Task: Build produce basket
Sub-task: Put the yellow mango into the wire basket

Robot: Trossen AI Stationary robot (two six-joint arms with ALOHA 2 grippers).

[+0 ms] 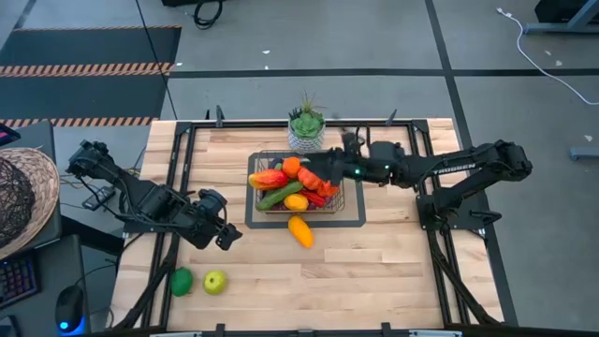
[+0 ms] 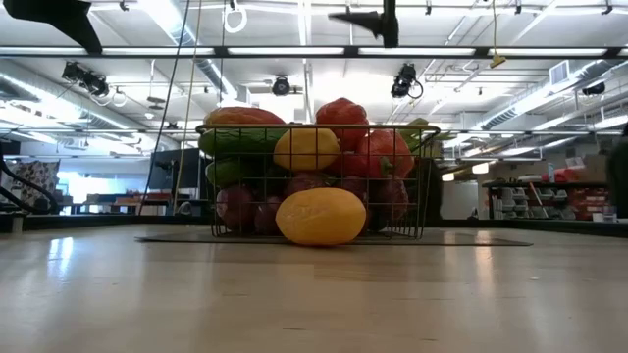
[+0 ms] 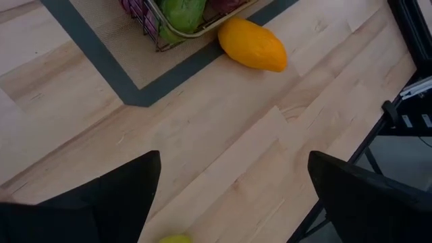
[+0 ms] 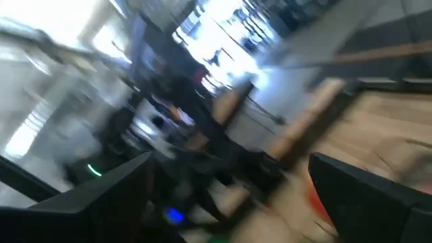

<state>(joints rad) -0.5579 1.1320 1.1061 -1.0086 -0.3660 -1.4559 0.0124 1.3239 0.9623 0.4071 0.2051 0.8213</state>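
The dark wire basket [image 1: 258,161] stands on a dark-framed mat in the middle of the table, heaped with produce [image 1: 298,183] in red, orange, yellow and green. In the low view the basket [image 2: 221,186] is full to its rim. A yellow fruit [image 1: 300,230] lies on the table just in front of it, touching the mat's edge [image 3: 202,61]. A green fruit [image 1: 181,281] and a yellow-green apple [image 1: 215,281] lie near the front left. My left gripper [image 1: 225,236] hangs open above the bare table left of the yellow fruit [image 3: 253,44]. My right gripper [image 1: 326,168] hovers open over the basket's right part.
A potted succulent [image 1: 306,126] stands just behind the basket. A woven round thing [image 1: 23,201] lies off the table's left side. Bare wood lies at the front right [image 1: 393,271].
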